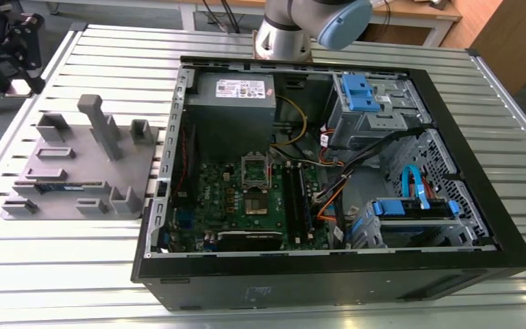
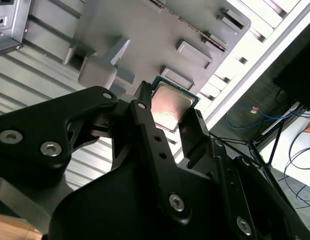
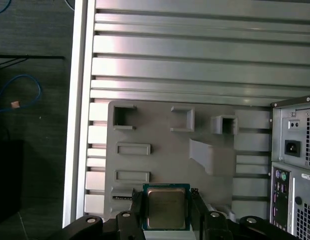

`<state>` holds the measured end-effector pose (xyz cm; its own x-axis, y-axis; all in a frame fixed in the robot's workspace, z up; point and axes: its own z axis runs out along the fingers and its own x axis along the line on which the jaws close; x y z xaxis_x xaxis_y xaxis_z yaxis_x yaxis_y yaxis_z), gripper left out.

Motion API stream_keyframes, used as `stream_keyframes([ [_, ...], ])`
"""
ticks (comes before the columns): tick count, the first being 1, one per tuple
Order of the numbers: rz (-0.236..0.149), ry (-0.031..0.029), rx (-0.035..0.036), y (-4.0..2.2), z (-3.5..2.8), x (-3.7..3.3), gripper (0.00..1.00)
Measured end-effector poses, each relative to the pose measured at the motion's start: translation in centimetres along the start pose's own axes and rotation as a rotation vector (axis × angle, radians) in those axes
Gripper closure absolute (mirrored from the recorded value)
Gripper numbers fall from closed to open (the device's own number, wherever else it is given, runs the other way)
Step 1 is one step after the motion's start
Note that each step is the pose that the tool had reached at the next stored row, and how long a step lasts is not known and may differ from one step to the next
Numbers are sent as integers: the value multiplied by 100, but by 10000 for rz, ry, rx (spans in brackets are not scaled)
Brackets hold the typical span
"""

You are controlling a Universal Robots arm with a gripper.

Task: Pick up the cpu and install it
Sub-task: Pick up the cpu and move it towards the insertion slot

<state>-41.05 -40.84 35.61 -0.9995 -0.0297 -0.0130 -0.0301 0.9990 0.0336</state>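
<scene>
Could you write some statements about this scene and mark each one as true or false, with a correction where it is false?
1. The pincer grips the cpu. True.
2. The cpu sits in the socket. False: the pincer holds it, away from the socket.
3. The computer case is open, with its inside visible. True.
4. The grey tray lies inside the case. False: it lies on the table beside the case, at the exterior view's left.

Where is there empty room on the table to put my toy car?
The ribbed silver metal table is bare along the exterior view's lower left, between the grey plastic holder tray and the near edge. Crowded: that tray's blocks and the open black computer case.
</scene>
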Motion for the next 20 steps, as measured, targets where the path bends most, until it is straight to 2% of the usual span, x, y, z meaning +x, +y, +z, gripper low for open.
stream_keyframes([
  [14,0,0,0,-8,3,-273,53],
  [20,1,0,0,-9,4,-312,53],
])
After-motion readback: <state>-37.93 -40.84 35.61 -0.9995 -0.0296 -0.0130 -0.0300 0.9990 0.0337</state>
